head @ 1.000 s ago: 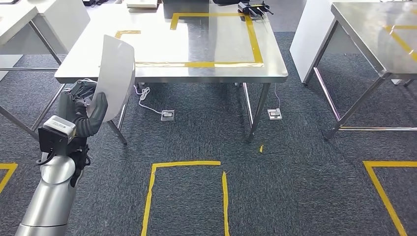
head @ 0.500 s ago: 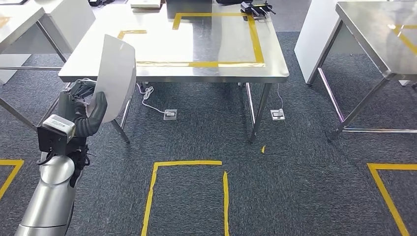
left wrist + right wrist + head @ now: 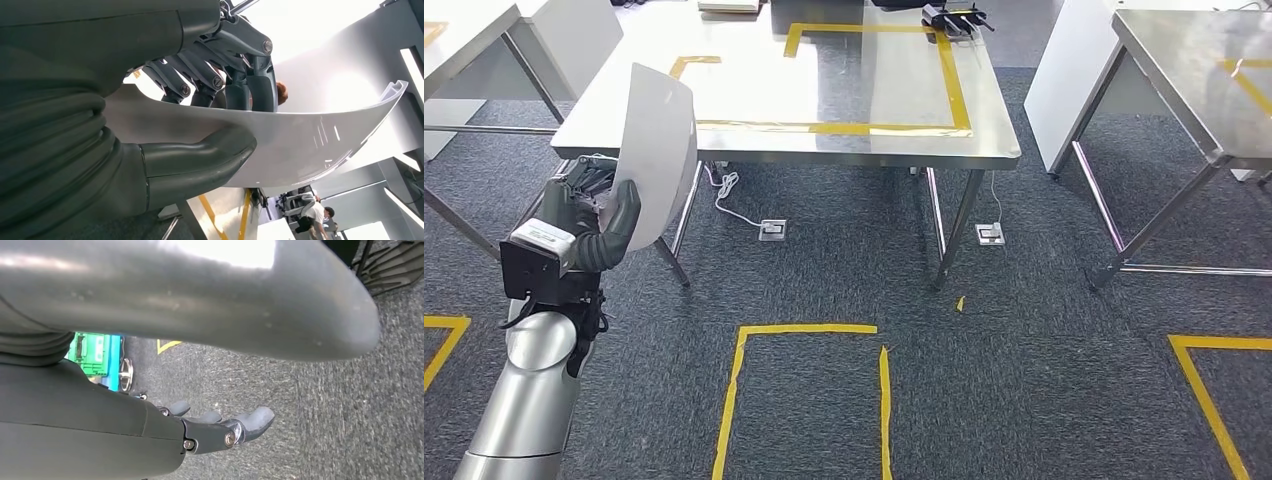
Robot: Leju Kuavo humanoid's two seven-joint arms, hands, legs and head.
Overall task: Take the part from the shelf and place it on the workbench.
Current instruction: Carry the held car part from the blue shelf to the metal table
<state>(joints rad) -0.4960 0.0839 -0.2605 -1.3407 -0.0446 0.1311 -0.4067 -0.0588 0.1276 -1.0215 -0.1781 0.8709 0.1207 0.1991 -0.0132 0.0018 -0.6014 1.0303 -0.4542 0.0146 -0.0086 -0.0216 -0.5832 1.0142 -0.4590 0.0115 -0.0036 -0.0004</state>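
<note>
The left hand (image 3: 589, 225) grips the part (image 3: 659, 150), a curved white panel, thumb laid across its near face and the darker fingers (image 3: 220, 75) wrapped over the far side, as the left wrist view shows plainly. The panel stands nearly upright above the hand, its top edge rising in front of the near left corner of the workbench (image 3: 994, 150), though it is carried in the air and touches nothing but the hand. The right hand (image 3: 220, 432) hangs low over the carpet, holding nothing, its fingers loosely apart and slightly curled.

The bench is a steel table with a yellow tape rectangle (image 3: 879, 128) marked on its top; a dark object (image 3: 954, 17) sits at the far right corner of that rectangle. A white cable (image 3: 724, 200) trails on the floor below the near edge.

By my reading, the step in hand is the carry to the bench, with the placing not yet begun. To do it well, the robot should close squarely on the near edge, so the arm can reach over it without the panel's lower rim catching the table lip. The panel is thin and looks smooth, so it may pivot in the grasp; keeping the wrist steady and the pace even should prevent that. It should then be tipped toward flat only once above the steel, lowered inside the taped rectangle away from the dark object, and let go after it rests fully on the top
</note>
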